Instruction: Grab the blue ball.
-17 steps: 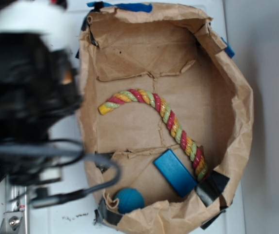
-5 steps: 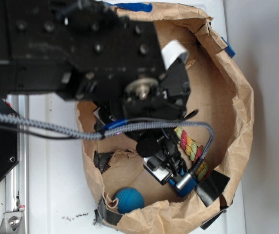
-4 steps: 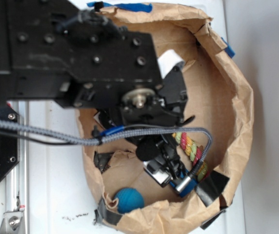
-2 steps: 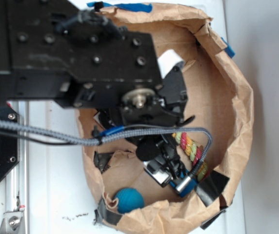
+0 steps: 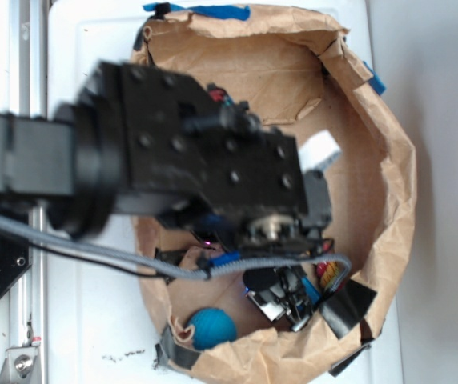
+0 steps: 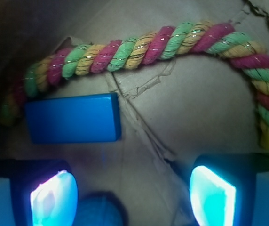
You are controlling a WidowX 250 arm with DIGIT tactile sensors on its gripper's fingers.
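Wrist view: blue ball (image 6: pixel 96 210), round, no long axis.

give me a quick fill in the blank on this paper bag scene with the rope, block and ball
1. In the wrist view, the gripper is ____, its fingers apart with nothing clamped between them.
2. The blue ball sits close beside the ____ finger as seen in the wrist view.
3. The flat blue block lies just below the striped ____.
4. All of these items sit inside a crumpled brown ____.

Missing words: open; left; rope; paper bag
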